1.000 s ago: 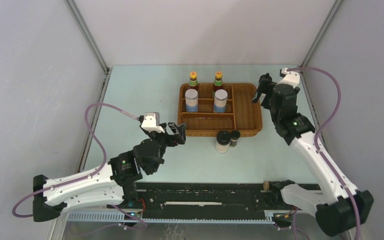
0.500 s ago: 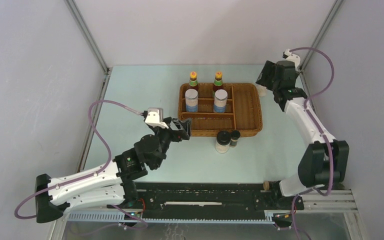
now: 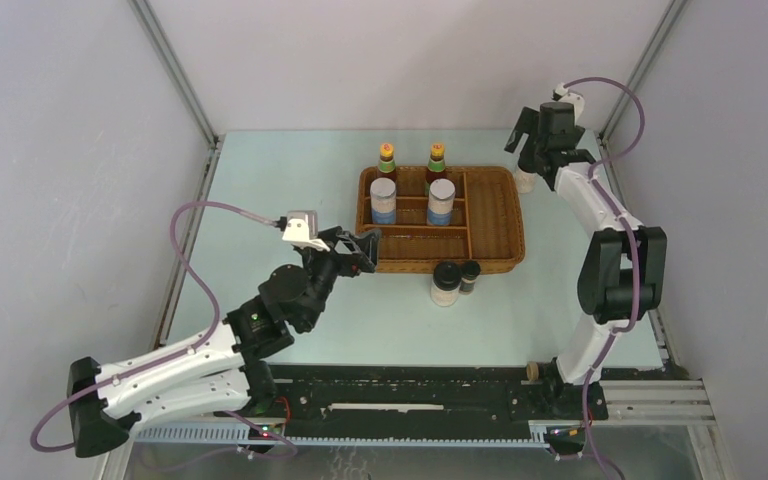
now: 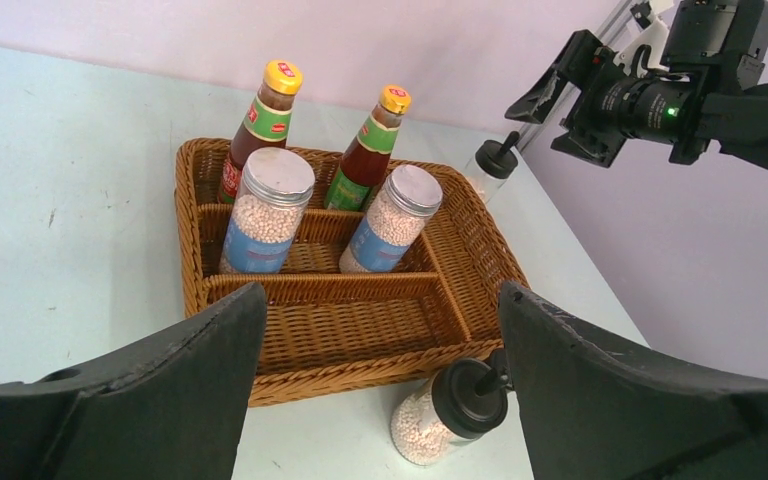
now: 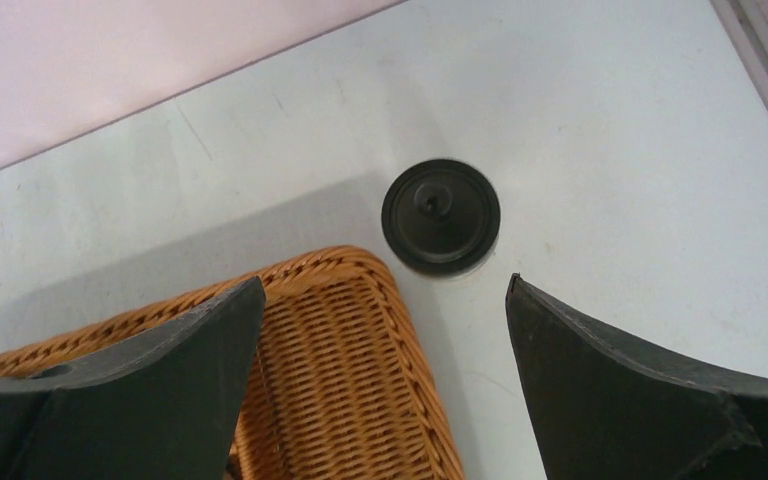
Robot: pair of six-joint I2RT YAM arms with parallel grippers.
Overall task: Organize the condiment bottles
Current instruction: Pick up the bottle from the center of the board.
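I've got the right gripper (image 5: pixel 382 285) spread wide, empty, over the black-capped bottle (image 5: pixel 440 214) just off the wicker tray (image 5: pixel 330 340)'s far corner; left gripper (image 4: pixel 380 300) likewise.

We've got a brown wicker tray (image 3: pixel 495 215) with dividers, sitting flat mid-surface toward the far side. The surface (image 3: pixel 280 190) is pale green with light scuffs. Grey wall panels (image 3: pixel 60 150) on three sides, metal corner posts (image 3: pixel 178 75). Black slotted rail (image 3: pixel 410 385) along the near edge.
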